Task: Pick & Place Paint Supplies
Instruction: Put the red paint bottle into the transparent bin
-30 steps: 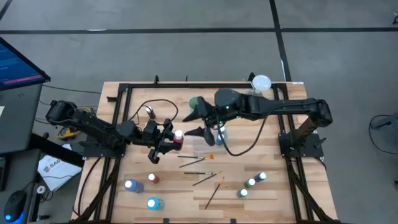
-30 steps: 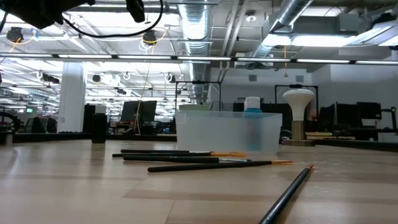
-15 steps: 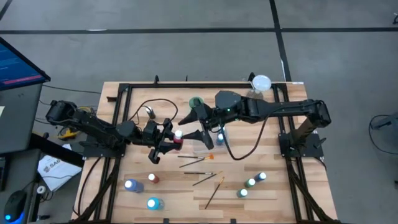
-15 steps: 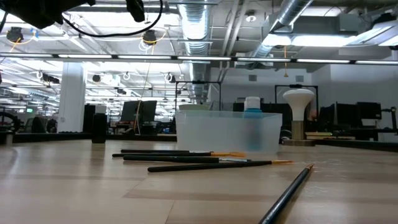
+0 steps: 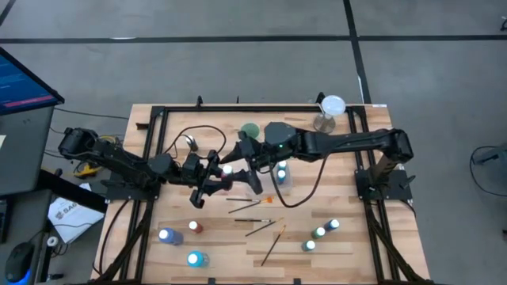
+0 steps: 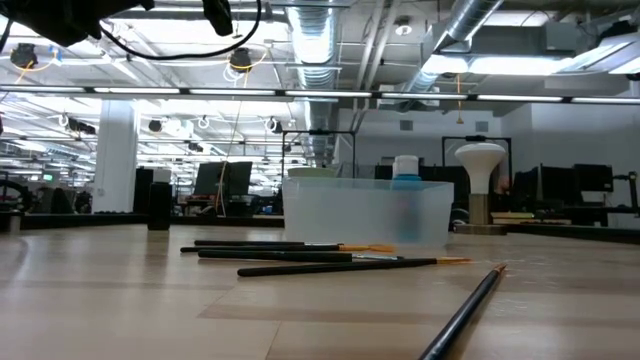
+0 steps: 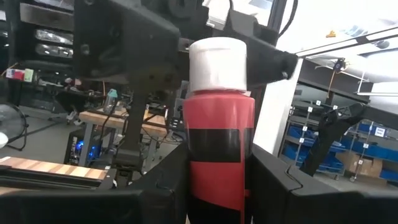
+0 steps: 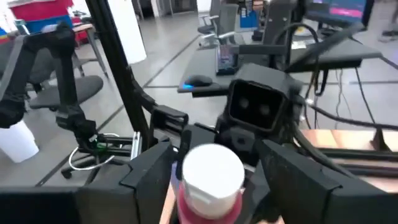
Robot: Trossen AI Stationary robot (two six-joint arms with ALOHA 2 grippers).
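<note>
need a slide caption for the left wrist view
Left gripper holds a red paint bottle with a white cap upright, while the right gripper's open fingers close in around it.

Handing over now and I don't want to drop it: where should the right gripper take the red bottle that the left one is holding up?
Probably by the white cap. The left gripper already clamps the red bottle around its lower body, so only the top is free. The right gripper faces it with fingers open either side of the cap; close there, coming from the side opposite the left gripper.
</note>
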